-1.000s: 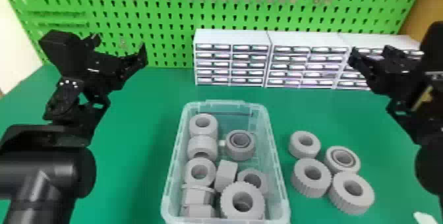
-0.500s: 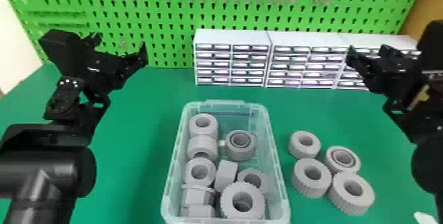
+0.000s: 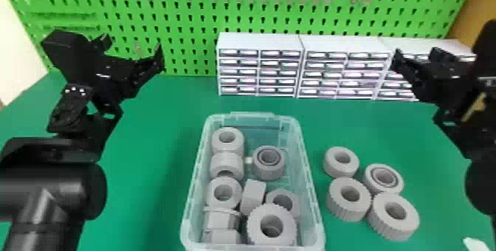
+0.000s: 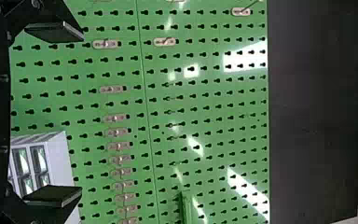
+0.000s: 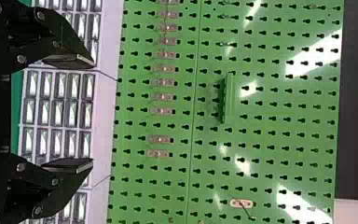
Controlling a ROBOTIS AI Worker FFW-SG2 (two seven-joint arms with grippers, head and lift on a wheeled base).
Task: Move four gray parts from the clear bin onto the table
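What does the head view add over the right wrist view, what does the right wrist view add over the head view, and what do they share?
Head view: the clear bin holding gray parts, four more gray parts on the green table to its right, and the left gripper.

Right wrist view: a dark panel past the pegboard's edge.

Both: the right gripper, fingers apart, the green pegboard with its metal clips, and white drawer cabinets.
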